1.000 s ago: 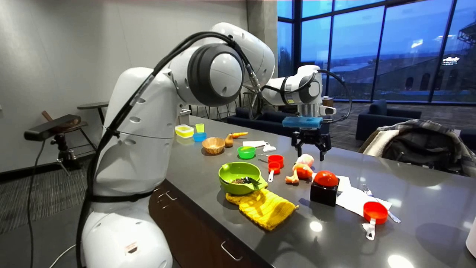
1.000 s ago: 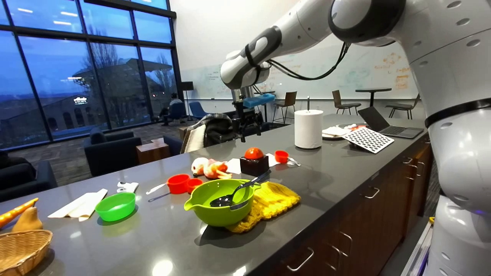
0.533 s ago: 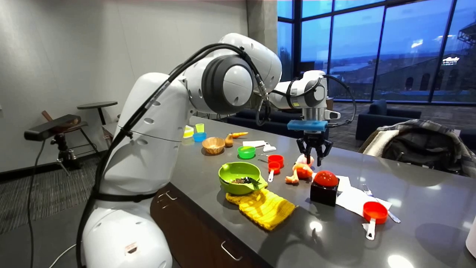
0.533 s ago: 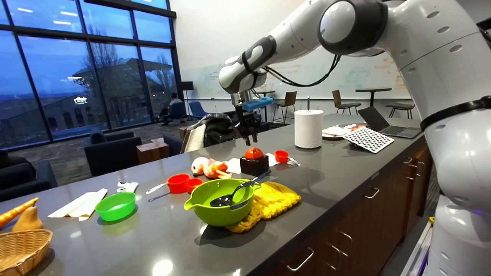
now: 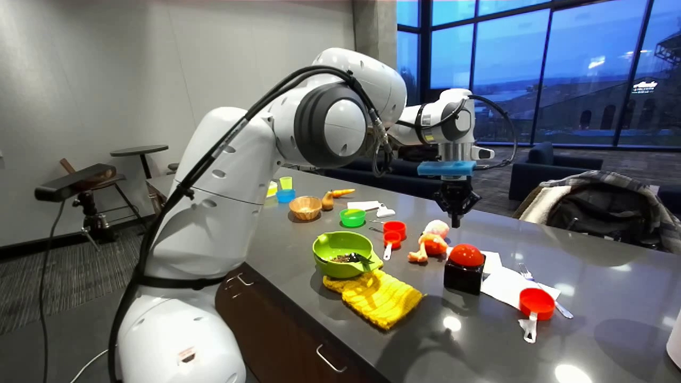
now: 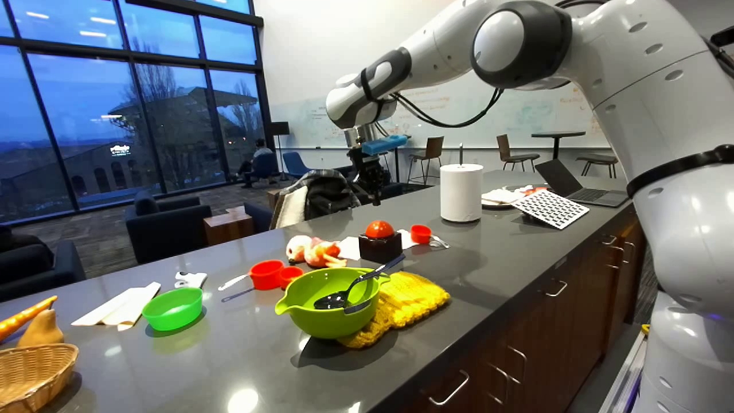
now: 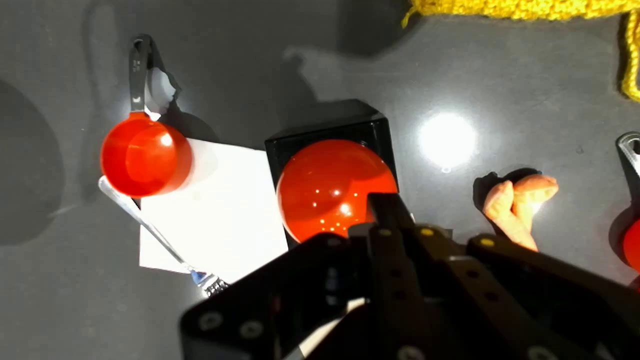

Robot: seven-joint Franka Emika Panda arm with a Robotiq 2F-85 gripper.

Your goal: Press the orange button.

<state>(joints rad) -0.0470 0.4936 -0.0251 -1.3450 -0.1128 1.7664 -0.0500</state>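
Observation:
The orange button (image 5: 466, 255) stands on the grey counter, a glossy orange-red dome set in a black square base (image 6: 380, 247). My gripper (image 5: 456, 221) is poised above and apart from it, fingers pointing down and brought together with nothing between them. An exterior view likewise puts the gripper (image 6: 375, 199) over the dome (image 6: 379, 229), a gap separating the two. From the wrist, the shut fingertips (image 7: 386, 201) overlap the lower right part of the orange dome (image 7: 327, 182), hiding that edge.
Beside the base lie a white napkin (image 7: 220, 210), a fork (image 7: 150, 227) and a red measuring cup (image 7: 145, 157). An orange-pink toy (image 5: 433, 243) is close by. A green bowl (image 6: 330, 321) with a black spoon rests at a yellow cloth (image 5: 383, 300). A paper roll (image 6: 461, 192) stands farther along.
My fingers have gone from wide apart to together. The gripper has shifted sideways toward the button; it dipped, then rose a little in the last half second. The button has not moved.

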